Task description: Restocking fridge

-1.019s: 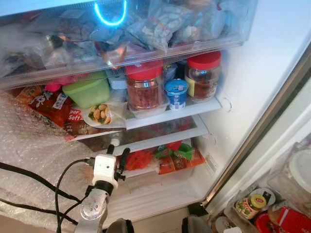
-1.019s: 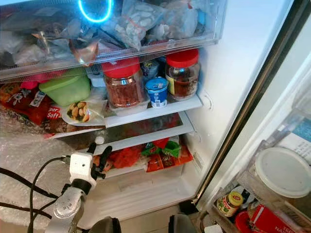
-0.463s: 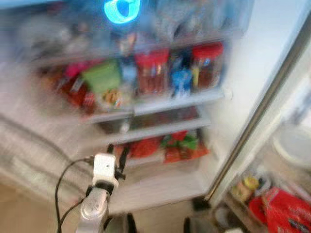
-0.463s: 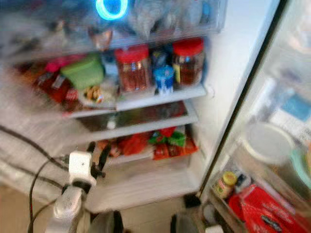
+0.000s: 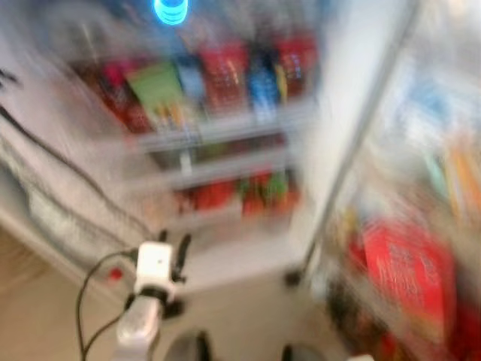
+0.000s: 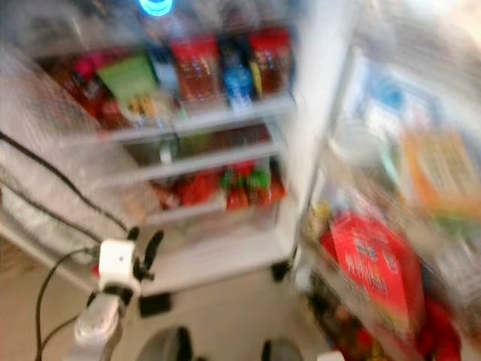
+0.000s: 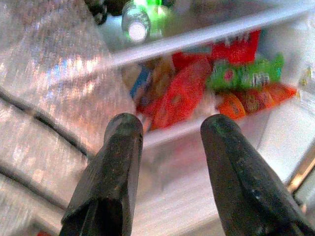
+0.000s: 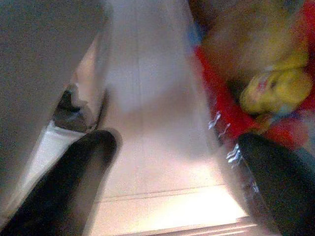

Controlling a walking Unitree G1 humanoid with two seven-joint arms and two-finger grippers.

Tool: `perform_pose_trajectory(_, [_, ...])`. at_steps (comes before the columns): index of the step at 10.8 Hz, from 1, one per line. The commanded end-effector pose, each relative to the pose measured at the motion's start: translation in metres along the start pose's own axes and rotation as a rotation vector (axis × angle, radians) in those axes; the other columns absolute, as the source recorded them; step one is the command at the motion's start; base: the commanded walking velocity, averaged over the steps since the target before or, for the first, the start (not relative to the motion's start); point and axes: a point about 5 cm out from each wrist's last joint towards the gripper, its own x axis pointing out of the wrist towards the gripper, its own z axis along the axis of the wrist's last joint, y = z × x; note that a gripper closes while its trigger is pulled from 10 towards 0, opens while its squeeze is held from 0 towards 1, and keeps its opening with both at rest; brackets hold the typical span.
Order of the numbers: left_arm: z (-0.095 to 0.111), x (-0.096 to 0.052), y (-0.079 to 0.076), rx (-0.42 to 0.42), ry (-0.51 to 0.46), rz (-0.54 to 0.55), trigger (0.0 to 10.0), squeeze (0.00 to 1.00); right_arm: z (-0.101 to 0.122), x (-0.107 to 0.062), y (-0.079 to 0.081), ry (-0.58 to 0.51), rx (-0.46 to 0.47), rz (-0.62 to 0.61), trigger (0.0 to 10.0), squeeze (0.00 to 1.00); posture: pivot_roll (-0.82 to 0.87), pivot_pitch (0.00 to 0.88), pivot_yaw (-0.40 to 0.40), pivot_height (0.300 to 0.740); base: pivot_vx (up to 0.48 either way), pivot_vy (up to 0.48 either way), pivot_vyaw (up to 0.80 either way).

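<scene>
Fridge: open fridge (image 6: 225, 248), head views heavily blurred; white shelves stacked inside, bare white floor panel at the bottom.
Door: fridge door (image 6: 391, 226) swung open on the right, its racks crowded; a red box (image 6: 372, 267) sits low in them, other items too smeared to name.
Bubble wrap: bubble wrap (image 7: 44, 88) sheet covers the fridge's left side, black cables running across it.
Left arm: silver, raised from below toward the lower shelves, white wrist block on top.
Left gripper: left gripper (image 7: 170, 135) points at the lower shelf, its two black fingers (image 7: 123, 147) spread apart, nothing between them.
Right gripper: right gripper (image 8: 177, 162) hangs low beside the door racks, fingers wide apart, empty.
Top shelf: red-lidded jars (image 6: 195, 64), a blue cup between them, a green container (image 6: 128, 75) to the left.
Lower shelf: red snack packets (image 7: 182, 93) and a green packet (image 7: 243, 76) lie behind the white shelf rail.
Bottle: bottle cap (image 7: 137, 27) seen on the shelf above the packets.
</scene>
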Motion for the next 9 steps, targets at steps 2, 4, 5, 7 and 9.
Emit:
perform_pose_trajectory(2, [-0.024,-0.006,0.025,0.031,0.140,0.084,10.0,0.00,0.003,0.000,0.021,-0.006,-0.012,0.071,10.0,0.00,-0.11,0.047,0.074,0.650,0.000,0.000,0.00])
perform_pose_trajectory(4, [-0.055,-0.025,0.060,0.056,0.307,0.181,10.0,0.00,0.003,0.000,0.022,-0.006,-0.009,0.072,10.0,0.00,-0.10,0.051,0.076,0.650,0.000,0.000,0.00])
perform_pose_trajectory(5, [-0.069,-0.034,0.070,0.039,0.392,0.214,10.0,0.00,0.003,0.000,0.021,-0.005,-0.008,0.071,10.0,0.00,-0.10,0.052,0.077,0.650,0.000,0.000,0.00])
perform_pose_trajectory(7, [-0.109,-0.068,0.072,0.011,0.636,0.238,10.0,0.00,0.003,0.000,0.021,-0.007,-0.006,0.069,10.0,0.00,-0.10,0.054,0.074,0.650,0.000,0.000,0.00])
perform_pose_trajectory(9, [-0.122,-0.082,0.064,-0.013,0.698,0.245,10.0,0.00,0.004,0.000,0.020,-0.011,-0.003,0.063,10.0,0.00,-0.10,0.053,0.071,0.650,0.000,0.334,0.00])
